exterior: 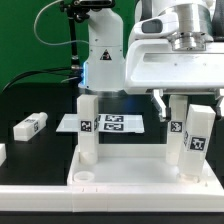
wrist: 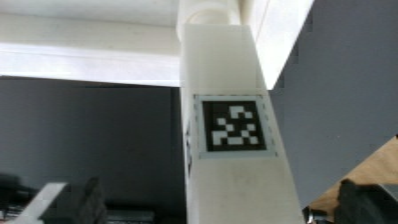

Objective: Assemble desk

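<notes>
The white desk tabletop (exterior: 130,178) lies upside down at the front, with its raised rim up. One white square leg (exterior: 88,125) stands upright in its corner on the exterior view's left. A second tagged leg (exterior: 192,142) stands upright at the corner on the exterior view's right. My gripper (exterior: 188,100) hangs over this leg's top, open. In the wrist view the leg (wrist: 231,120) fills the middle. My gripper (wrist: 214,205) straddles it, and both fingers (wrist: 71,200) stand clear of its sides.
A loose tagged leg (exterior: 30,126) lies on the black table at the exterior view's left, and another part (exterior: 2,152) shows at the edge. The marker board (exterior: 112,123) lies behind the tabletop. The arm's white base (exterior: 100,50) stands behind it. A round socket (exterior: 85,176) shows near the standing left leg.
</notes>
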`<state>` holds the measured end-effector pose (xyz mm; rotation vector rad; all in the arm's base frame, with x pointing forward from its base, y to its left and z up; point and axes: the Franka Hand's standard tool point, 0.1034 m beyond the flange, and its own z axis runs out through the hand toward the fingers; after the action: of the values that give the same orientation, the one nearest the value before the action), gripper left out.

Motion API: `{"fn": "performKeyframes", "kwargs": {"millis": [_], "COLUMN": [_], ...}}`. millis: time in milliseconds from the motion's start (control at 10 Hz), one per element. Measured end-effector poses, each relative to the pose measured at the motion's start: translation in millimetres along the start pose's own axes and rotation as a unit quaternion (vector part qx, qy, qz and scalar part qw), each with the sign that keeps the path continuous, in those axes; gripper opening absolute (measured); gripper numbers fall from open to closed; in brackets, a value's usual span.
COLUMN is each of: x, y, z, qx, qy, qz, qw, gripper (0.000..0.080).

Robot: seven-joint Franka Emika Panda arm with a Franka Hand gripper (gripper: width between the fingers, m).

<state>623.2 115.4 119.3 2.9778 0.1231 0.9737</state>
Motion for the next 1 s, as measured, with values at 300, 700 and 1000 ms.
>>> {"fn": "performKeyframes", "kwargs": {"millis": [300, 700, 1000], "x": [16.0, 20.3, 24.2], "y": [-4.4, 0.8, 4.4], "z": [-7.4, -8.4, -14.5], "qx": [0.007, 0.009, 0.01], "qy": [-0.018, -0.129, -0.241], "qz": [0.001, 0.013, 0.023], "qw": [1.0, 0.991, 0.97], "gripper": [0.0649, 0.0649, 0.0649]}}
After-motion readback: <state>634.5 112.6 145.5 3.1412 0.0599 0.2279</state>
